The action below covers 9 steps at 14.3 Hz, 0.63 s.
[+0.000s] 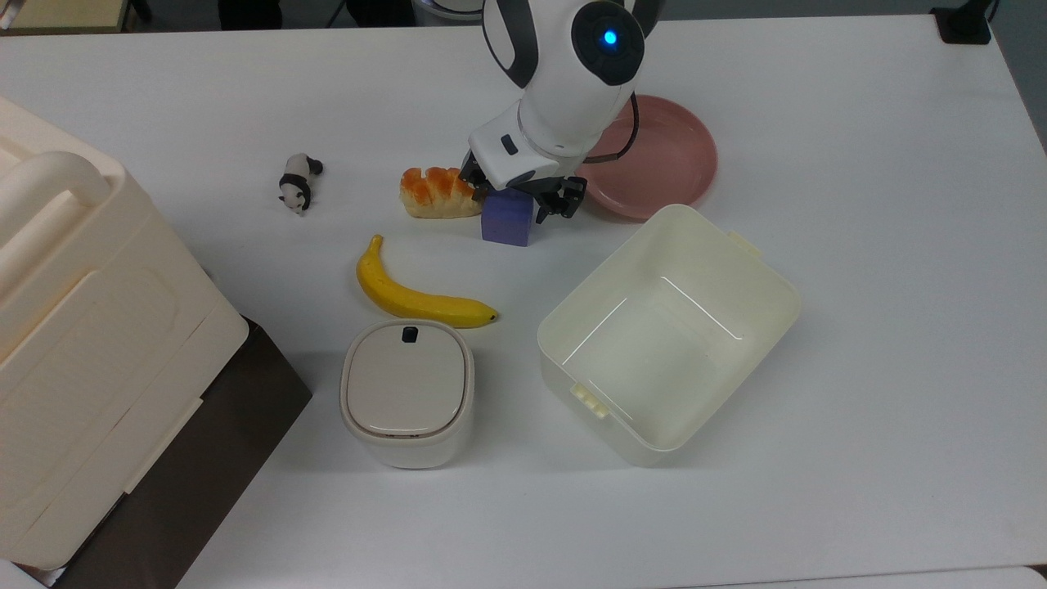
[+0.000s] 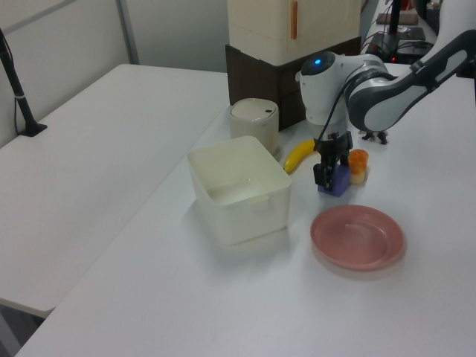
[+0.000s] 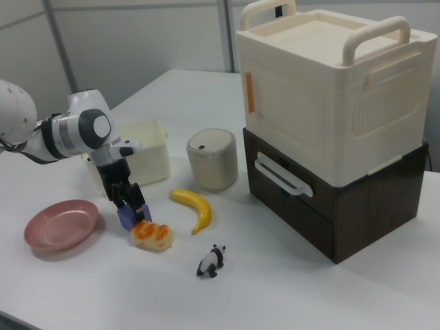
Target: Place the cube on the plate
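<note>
While the arm reaches down steeply over the table, its gripper straddles the cube — fingers spread, one at each side, not clamped. The plate lies just beyond the gripper, on the top view's right — bread roll opposite.

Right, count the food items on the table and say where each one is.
2. The bread roll lies against the purple cube on the top view's left; the banana lies between them and the lidded canister.
</note>
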Available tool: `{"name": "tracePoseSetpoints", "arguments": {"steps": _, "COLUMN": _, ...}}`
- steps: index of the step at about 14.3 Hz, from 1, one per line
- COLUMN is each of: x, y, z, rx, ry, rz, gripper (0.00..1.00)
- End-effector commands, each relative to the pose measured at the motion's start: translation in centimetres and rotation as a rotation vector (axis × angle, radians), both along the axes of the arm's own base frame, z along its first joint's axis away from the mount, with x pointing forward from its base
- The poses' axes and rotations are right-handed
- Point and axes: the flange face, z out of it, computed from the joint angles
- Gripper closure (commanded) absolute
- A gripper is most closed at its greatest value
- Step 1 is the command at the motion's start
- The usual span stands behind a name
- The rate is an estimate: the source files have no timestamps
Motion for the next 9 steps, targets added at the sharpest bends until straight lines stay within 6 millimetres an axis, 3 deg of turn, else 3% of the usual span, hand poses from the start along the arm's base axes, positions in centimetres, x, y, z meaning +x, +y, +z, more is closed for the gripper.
{"name": "tracePoseSetpoints", "arguments": {"steps": 1, "x": -0.3, "y": 0.2, "z": -0.9, "rx": -0.012, "ry": 0.002, "rz": -0.007, "gripper": 0.59}}
{"name": "tracePoseSetpoints", "arguments": {"steps": 5, "x": -0.3, "y": 0.4, "z": -0.6, "rx": -0.011, "ry": 0.000, "rz": -0.001, "gripper": 0.80}}
{"name": "tracePoseSetpoints", "arguments": {"steps": 9, "x": -0.6, "y": 1.8, "z": 1.0, "rx": -0.005, "ry": -0.016, "rz": 0.052, "gripper": 1.00}}
